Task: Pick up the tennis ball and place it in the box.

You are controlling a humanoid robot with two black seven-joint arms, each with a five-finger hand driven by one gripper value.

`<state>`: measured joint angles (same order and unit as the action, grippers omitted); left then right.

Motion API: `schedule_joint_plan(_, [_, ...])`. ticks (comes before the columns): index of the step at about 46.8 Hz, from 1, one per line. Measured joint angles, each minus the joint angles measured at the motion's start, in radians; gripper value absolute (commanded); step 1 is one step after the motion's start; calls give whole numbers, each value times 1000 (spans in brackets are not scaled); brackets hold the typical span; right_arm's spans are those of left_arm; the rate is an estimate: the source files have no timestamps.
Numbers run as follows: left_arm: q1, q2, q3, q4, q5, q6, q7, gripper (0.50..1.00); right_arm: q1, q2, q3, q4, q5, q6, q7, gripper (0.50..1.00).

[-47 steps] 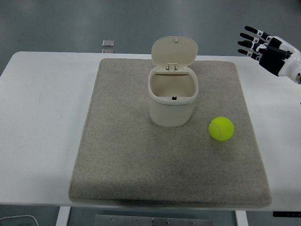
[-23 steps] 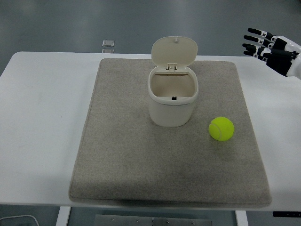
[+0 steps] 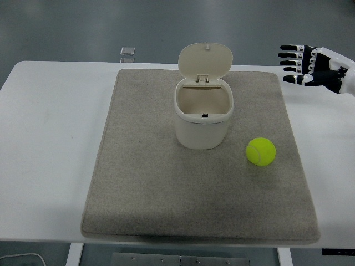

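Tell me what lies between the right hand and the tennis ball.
Nothing: the head view shows only bare grey mat and white table between the open right hand and yellow-green tennis ball.

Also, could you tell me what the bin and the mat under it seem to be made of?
Bin: likely plastic, cream, smooth and matte, with a thin moulded hinged lid. Mat: seemingly felt or short-pile carpet, grey-beige, with a fuzzy, speckled surface.

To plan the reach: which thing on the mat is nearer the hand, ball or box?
The tennis ball, right of the box, lies nearer the right hand.
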<state>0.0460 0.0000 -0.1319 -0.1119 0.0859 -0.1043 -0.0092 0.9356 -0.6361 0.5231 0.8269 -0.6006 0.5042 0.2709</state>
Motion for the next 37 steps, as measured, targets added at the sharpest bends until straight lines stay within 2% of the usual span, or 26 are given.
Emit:
schedule_joint_plan(10, [0,0,0,0,0,0,0,992,2,-22,0,1,-98,7,44,911])
schedule_joint_plan(18, [0,0,0,0,0,0,0,992,2,-54,0,22,-254,8,116,911])
schedule_joint_plan(27, [0,0,0,0,0,0,0,992,-2,-123,-3,96,-424,4,208,909])
schedule_joint_plan(32, [0,0,0,0,0,0,0,992,-5,-148,-7,126,-508,-4,246,909])
schedule_joint_plan(37, [0,0,0,0,0,0,0,992,-27,-189,-13,205,-565,-7,266,909])
